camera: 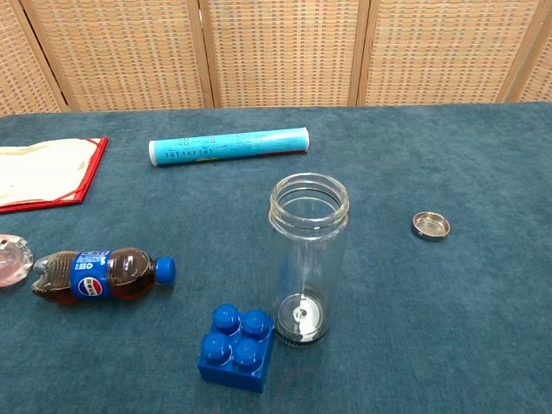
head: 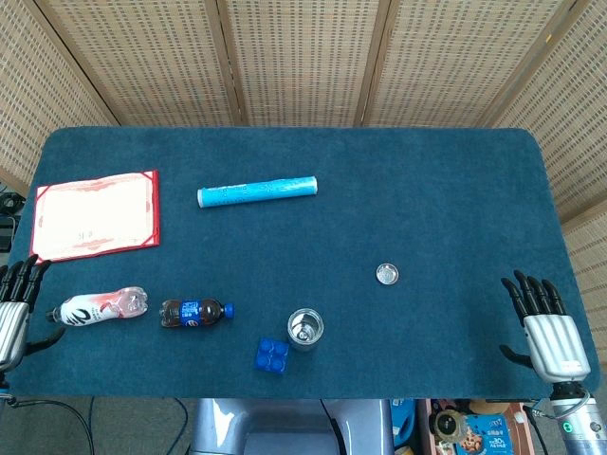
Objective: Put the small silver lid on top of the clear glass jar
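Observation:
The clear glass jar (head: pixel 305 329) (camera: pixel 307 260) stands upright and open-mouthed near the front middle of the blue table. The small silver lid (head: pixel 386 275) (camera: pixel 430 225) lies by itself on the cloth, behind and to the right of the jar, its hollow side up. My right hand (head: pixel 542 326) hovers over the table's front right corner with its fingers spread and nothing in them, well to the right of the lid. My left hand (head: pixel 17 305) hovers over the front left edge, fingers also apart and empty. Neither hand shows in the chest view.
A blue toy brick (head: pixel 272 355) (camera: pixel 237 348) lies just left of the jar. A small cola bottle (head: pixel 194 313) (camera: pixel 101 275) and a pink-white bottle (head: pixel 100 307) lie on their sides further left. A blue tube (head: pixel 256 191) (camera: pixel 228 146) and a red-edged folder (head: pixel 96 214) lie at the back left.

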You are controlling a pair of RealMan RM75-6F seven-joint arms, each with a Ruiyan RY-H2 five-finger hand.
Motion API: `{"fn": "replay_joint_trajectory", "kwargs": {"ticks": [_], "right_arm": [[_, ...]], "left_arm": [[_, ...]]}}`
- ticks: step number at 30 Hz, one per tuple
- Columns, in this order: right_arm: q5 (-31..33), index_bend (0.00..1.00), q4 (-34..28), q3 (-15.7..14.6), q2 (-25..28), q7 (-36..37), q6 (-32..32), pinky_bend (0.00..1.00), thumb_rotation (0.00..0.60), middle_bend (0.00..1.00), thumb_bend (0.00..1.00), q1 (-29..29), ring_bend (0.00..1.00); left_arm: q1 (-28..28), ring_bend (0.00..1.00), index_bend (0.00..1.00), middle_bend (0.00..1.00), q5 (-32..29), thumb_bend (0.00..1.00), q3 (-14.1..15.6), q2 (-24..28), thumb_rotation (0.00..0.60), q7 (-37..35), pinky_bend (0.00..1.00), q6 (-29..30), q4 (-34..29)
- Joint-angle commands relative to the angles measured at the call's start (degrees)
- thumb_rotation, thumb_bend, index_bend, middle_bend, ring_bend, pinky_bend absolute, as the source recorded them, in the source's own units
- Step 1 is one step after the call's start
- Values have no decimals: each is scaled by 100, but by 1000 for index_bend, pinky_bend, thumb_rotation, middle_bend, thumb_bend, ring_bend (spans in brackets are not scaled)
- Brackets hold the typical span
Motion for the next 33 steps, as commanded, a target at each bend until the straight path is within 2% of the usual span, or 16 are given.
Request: {"fn": "replay_joint_trajectory", "kwargs": {"ticks": [1, 14, 24, 33], "right_arm": [[1, 0, -8, -5, 10, 4, -4, 36, 600, 0, 0, -2, 0], [0, 0, -38, -9, 14, 19, -27, 36, 600, 0, 0, 17, 0], [-56, 40, -5, -16, -15, 23, 19, 36, 600, 0, 0, 19, 0], [-282, 150, 23, 93, 16, 291, 142, 38, 600, 0, 0, 133, 0]], "left_arm": [[-4, 0, 0, 0, -4, 178, 2, 1, 600, 4, 0, -12, 2], [-11, 0, 0, 0, -28, 178, -1, 41, 600, 1, 0, -44, -42], [-18, 0, 0, 0, 4, 178, 24, 37, 600, 28, 0, -59, -64], [-28, 0, 0, 0, -7, 178, 19, 28, 600, 5, 0, -81, -56]]}}
